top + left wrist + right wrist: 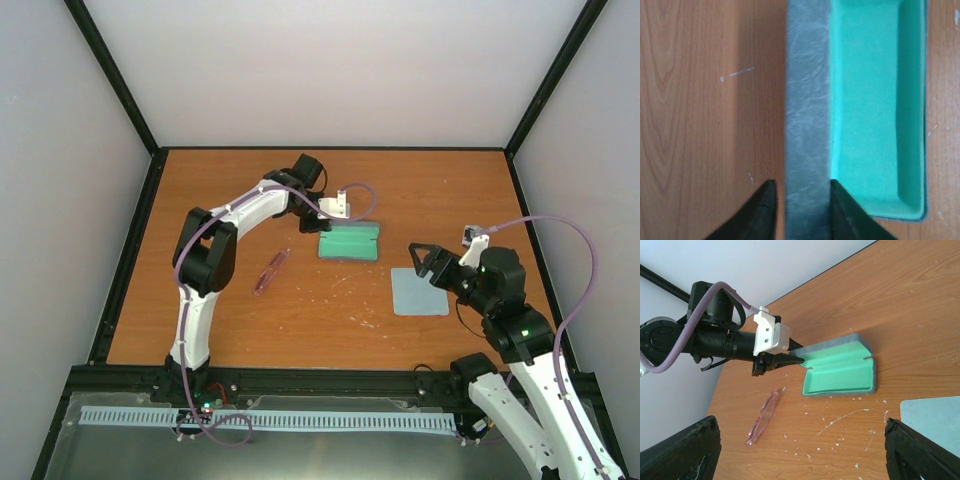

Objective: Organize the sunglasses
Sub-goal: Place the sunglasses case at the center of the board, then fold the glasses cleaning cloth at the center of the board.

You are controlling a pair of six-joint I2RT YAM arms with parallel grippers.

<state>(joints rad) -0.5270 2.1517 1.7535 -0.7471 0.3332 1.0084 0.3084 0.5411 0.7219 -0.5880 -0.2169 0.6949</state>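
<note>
The sunglasses (270,272), a slim folded reddish-pink pair, lie on the table left of the case; they also show in the right wrist view (762,417). The grey-blue case (350,242) lies open with its green lining up (840,372). My left gripper (322,222) is at the left end of the raised lid (807,125). Its jaws stand slightly apart on either side of the lid, with a thin gap on one side (802,182). My right gripper (425,258) is wide open and empty above the cloth's far edge.
A pale blue square cloth (418,292) lies right of the case, below my right gripper; it also shows in the right wrist view (935,415). White crumbs and scratch marks (850,417) dot the table in front of the case. Black frame rails edge the table.
</note>
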